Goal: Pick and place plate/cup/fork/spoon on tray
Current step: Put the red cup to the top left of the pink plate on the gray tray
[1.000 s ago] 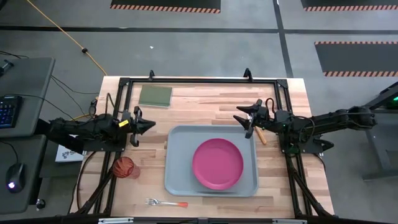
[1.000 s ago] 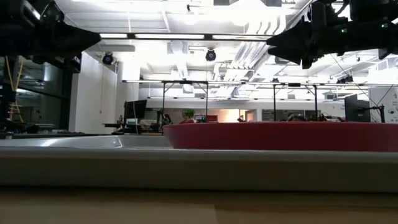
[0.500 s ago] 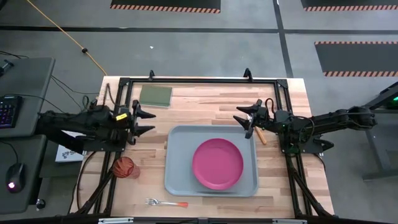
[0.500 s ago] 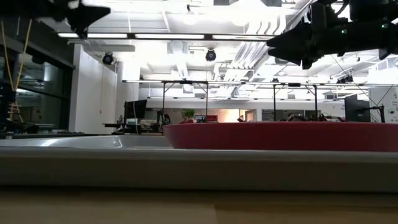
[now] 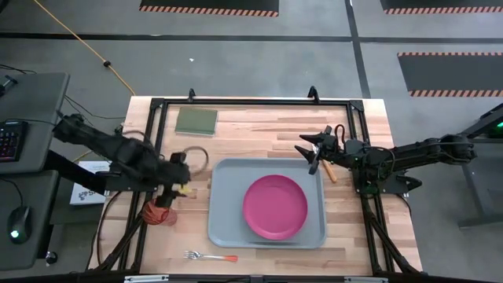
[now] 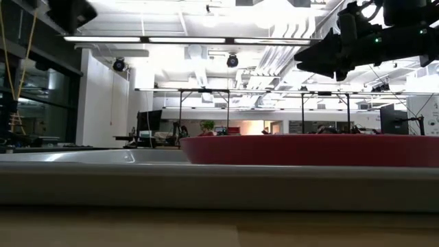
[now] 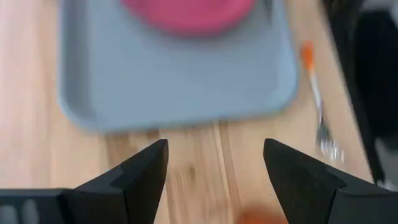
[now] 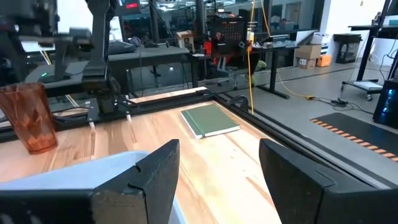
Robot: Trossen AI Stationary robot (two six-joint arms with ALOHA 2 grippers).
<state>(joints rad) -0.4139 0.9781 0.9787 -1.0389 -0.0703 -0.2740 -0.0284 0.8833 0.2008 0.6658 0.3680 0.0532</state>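
Plate [image 5: 274, 207] sits on the tray [image 5: 228, 228], so placed. Left pincer [image 5: 174, 191], spread, hangs just left of the tray above the cup [image 5: 156, 212], likely next. Right pincer [image 5: 310, 150], spread, waits at the tray's far right corner.

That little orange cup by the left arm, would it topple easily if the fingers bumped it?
Probably: the cup stands upright, taller than wide, narrowing toward its base. Thin, translucent plastic suggests it is light and would slide or tip. The left gripper hangs just above it.
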